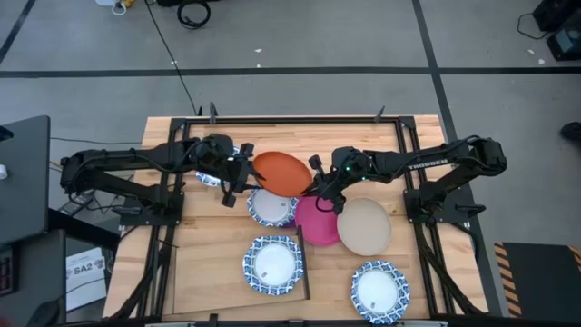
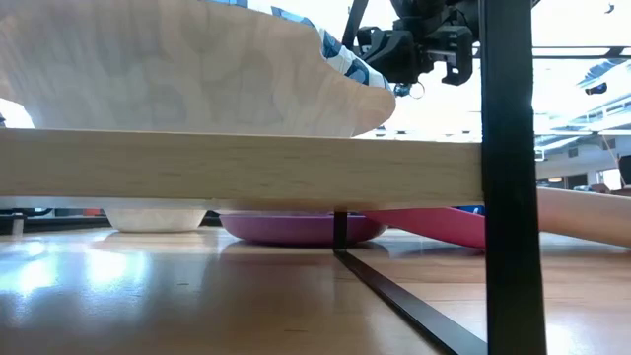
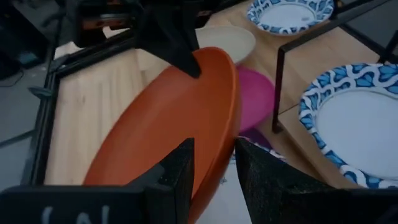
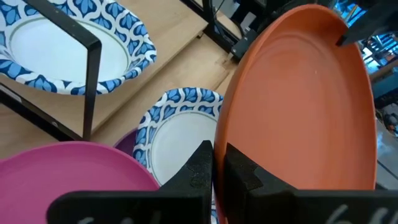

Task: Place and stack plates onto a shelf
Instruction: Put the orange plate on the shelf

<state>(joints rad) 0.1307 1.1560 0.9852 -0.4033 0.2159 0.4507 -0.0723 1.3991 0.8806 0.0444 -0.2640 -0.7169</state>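
Left jaws (image 3: 211, 171) narrowly parted across the rim of the orange plate (image 1: 282, 173), one finger on either face. Right jaws (image 4: 217, 163) pinched shut on the opposite rim of the same plate, so held at both ends between the two arms. In the high view left jaws (image 1: 238, 173) at the plate's left edge, right jaws (image 1: 320, 184) at its right edge, near the middle of the desk (image 1: 408, 136) toward its far side.

Plate tilted on edge rather than flat, long axis running roughly from one pair of jaws to the other, hollow face turned toward the right wrist camera. Solid orange, smooth, glossy, round with a shallow raised rim.

Below and just beside it, a blue-rimmed plate (image 1: 270, 207) sitting on a purple plate (image 2: 301, 228), of which only an edge peeks out. Next along, a magenta plate (image 1: 317, 221), overlapped by a beige plate (image 1: 365, 226) toward the right arm. Another blue-rimmed plate (image 1: 211, 168) partly hidden under the left arm.

Nearer the front, a blue-rimmed plate (image 1: 272, 264) on the pale plywood shelf (image 1: 209, 263), well apart from the jaws. One more blue-rimmed plate (image 1: 380, 291) on the desk at the front right.
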